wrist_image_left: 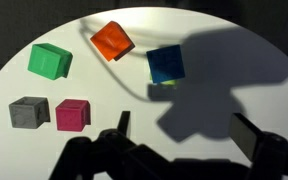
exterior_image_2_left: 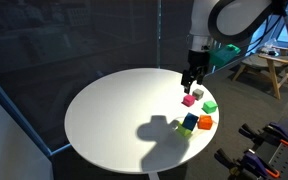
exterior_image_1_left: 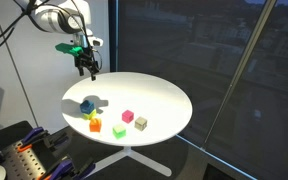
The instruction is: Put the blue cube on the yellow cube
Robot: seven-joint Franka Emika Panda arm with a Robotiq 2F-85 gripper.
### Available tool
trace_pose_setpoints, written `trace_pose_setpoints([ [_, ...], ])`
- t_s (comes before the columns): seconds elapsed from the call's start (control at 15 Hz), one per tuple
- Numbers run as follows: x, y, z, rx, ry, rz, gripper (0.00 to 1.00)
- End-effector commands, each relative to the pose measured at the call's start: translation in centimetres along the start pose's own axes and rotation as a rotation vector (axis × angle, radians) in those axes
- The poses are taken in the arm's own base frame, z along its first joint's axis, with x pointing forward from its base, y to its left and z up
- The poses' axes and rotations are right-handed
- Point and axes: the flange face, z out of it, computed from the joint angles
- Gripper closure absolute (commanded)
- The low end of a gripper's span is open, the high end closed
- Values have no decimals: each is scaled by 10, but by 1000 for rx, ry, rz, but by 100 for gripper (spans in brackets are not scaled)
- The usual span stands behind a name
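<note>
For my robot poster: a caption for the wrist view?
Open jaws above the blue cube and other coloured cubes on a white table.

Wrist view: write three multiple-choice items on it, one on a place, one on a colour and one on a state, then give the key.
1. Place: which cube lies right beside the pink cube?
A. the grey cube
B. the orange cube
C. the blue cube

2. Colour: the cube at the upper left of the view is
A. purple
B. green
C. white

3. State: the claw is
A. shut on a cube
B. shut and empty
C. open and empty

Key:
1 A: grey and pink sit side by side, while the orange cube and the blue cube lie farther up the picture.
2 B: the green cube is the one there.
3 C: its fingers stand wide apart with nothing between them.
</note>
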Motion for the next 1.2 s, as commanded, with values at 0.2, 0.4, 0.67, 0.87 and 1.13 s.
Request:
trace_pose_setpoints([
  [0.2,-29,26,-28,17,9,112,0],
  [0.4,-38,34,-35,28,20,138,0],
  [0.67,-51,34,-43,55,39,115,0],
  [0.87,-58,32,-48,66,48,97,0],
  [1.13,-64,29,-51,66,47,86,0],
])
